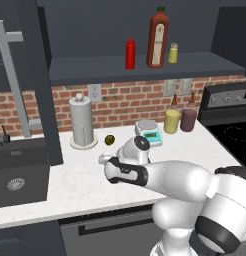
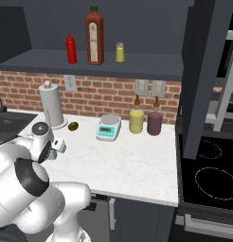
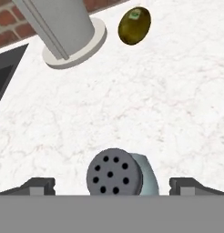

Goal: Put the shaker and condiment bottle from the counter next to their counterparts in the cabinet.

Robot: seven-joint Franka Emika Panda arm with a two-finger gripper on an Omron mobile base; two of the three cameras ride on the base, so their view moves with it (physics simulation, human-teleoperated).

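The shaker (image 3: pixel 116 173), pale blue-grey with a dark perforated cap, stands on the white marble counter (image 1: pixel 80 180) and shows as a pale patch (image 2: pixel 52 154) by the hand. My gripper (image 3: pixel 114 184) hangs low over it, open, one fingertip on each side and not touching. The red condiment bottle (image 1: pixel 130 54) (image 2: pixel 70 48) stands on the dark cabinet shelf (image 1: pixel 95 70), left of the tall brown-red sauce bottle (image 1: pixel 158 40) (image 2: pixel 94 38). The small yellow shaker (image 1: pixel 173 53) (image 2: pixel 120 52) stands right of that bottle.
A paper towel holder (image 1: pixel 82 122) (image 3: pixel 63 27) and a small brown-green fruit (image 1: pixel 109 139) (image 3: pixel 134 26) sit behind the shaker. A kitchen scale (image 1: pixel 149 132), a yellow jar (image 1: pixel 171 121) and a maroon jar (image 1: pixel 188 120) line the brick wall. Sink (image 1: pixel 15 170) left, stove (image 2: pixel 208 175) right.
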